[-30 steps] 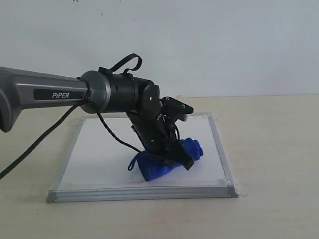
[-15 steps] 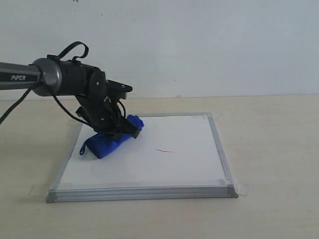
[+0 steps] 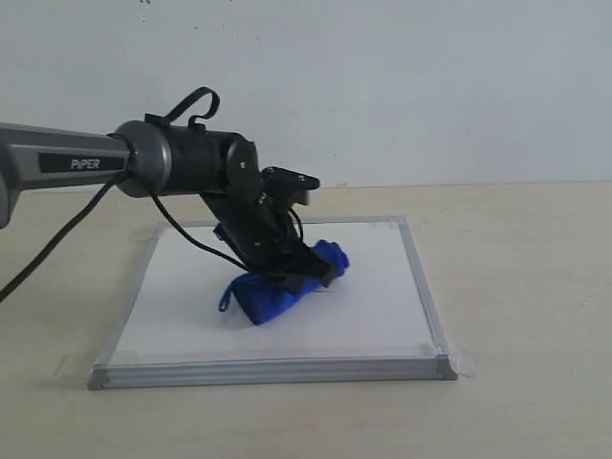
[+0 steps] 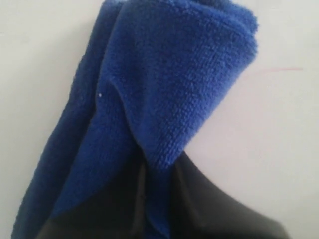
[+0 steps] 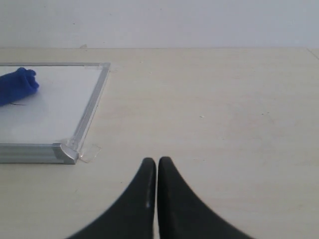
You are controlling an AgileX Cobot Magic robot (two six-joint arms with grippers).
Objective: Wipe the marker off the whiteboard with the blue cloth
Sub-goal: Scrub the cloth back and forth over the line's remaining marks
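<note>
Exterior view fronts the whiteboard; right wrist shares its corner.

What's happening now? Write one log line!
left gripper: shut on royal-blue fuzzy cloth | cloth: on white silver-framed whiteboard | right gripper: shut, beside board

Marker partly hidden by blue cloth — visible bit v. faint.

Plain pale wall behind a light beige tabletop.
</note>
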